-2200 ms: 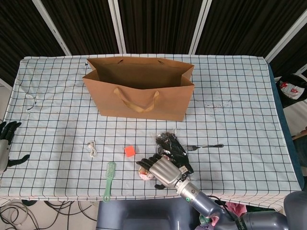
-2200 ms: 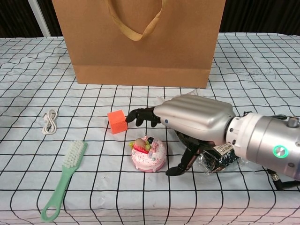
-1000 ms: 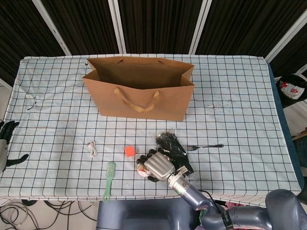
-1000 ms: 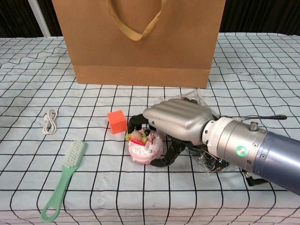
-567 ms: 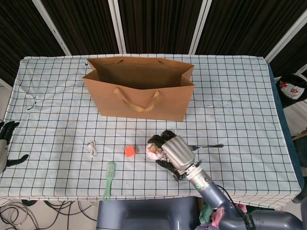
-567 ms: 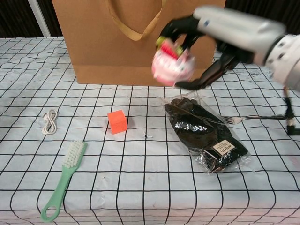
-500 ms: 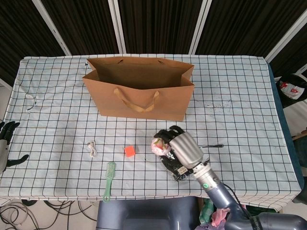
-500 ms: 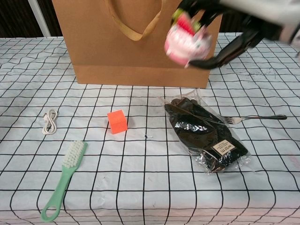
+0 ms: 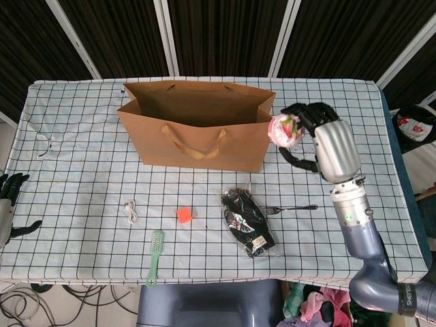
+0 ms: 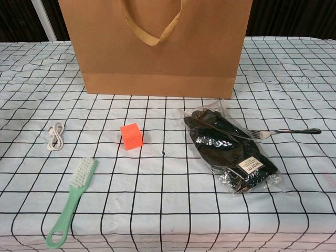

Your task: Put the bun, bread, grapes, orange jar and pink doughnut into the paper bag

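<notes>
Pink doughnut held aloft in the right hand, fingers curled round it, just off the right end of the paper bag near its rim. Bag upright and open toward the back of the worktop. In front of the bag: packet of black gloves, fork touching its edge, orange cube, white cable, green brush. Left hand low beside the worktop's left edge, fingers apart, holding nothing.
</notes>
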